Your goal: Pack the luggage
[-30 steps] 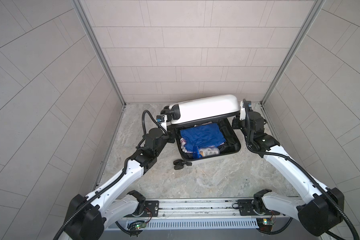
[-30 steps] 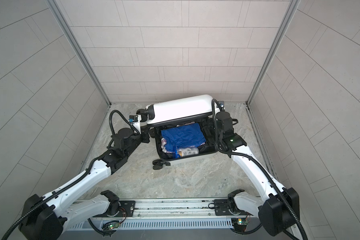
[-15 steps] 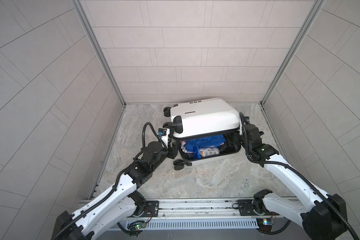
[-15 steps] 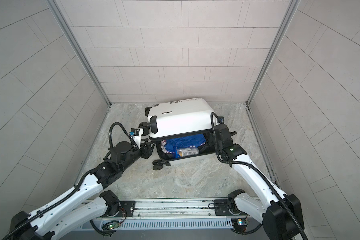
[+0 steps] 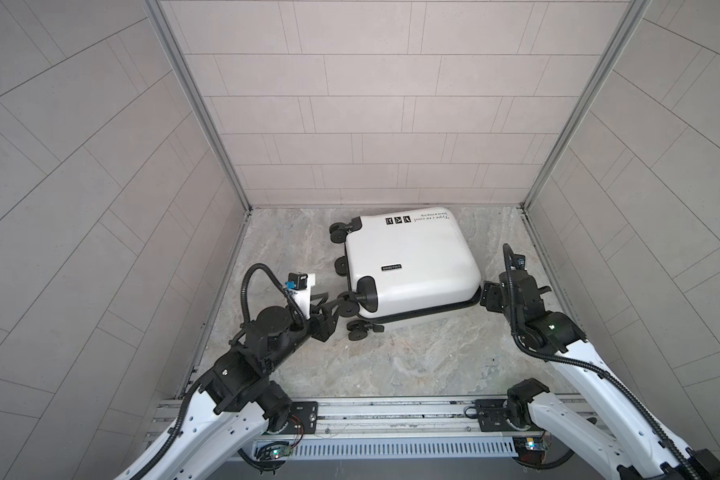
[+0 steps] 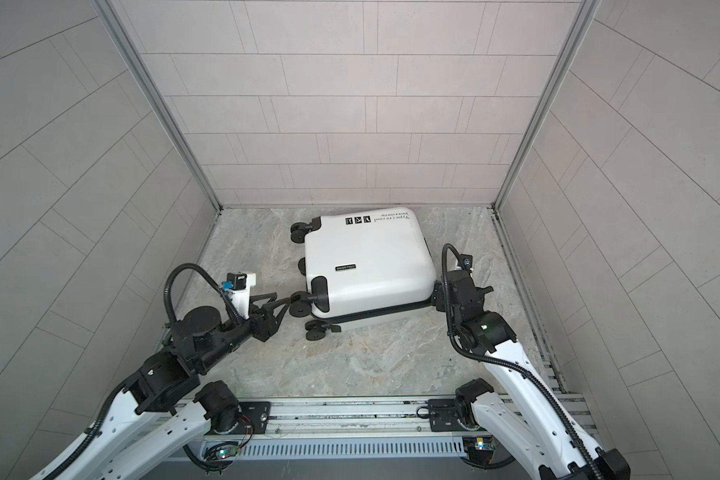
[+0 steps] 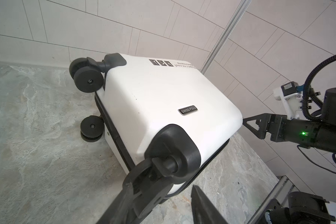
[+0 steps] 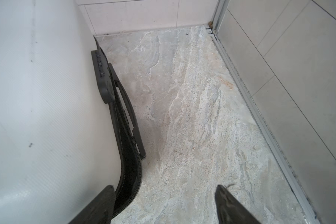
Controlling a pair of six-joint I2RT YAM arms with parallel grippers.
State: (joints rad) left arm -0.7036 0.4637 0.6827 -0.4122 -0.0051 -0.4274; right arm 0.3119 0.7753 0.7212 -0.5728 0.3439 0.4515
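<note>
Small white hard-shell suitcase [image 5: 408,266] lying shut toward the back of the grey marbled floor [image 5: 412,361]
The left tool [image 5: 332,302], jaws partly apart and gripping nothing, sits just beside the black wheel [image 5: 348,308] at the suitcase's near-left corner; the right tool [image 5: 486,297], jaws spread wide and empty, stands just beside the near-right corner by the black zipper band [image 8: 128,159]

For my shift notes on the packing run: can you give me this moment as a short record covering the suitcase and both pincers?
suitcase: white hard-shell, lying flat on the marbled floor, folded shut, inside hidden
left pincer: open, at the near corner wheel
right pincer: open, at the opposite end beside the zipper band, holding nothing
zip: cannot tell whether it is fastened
</note>
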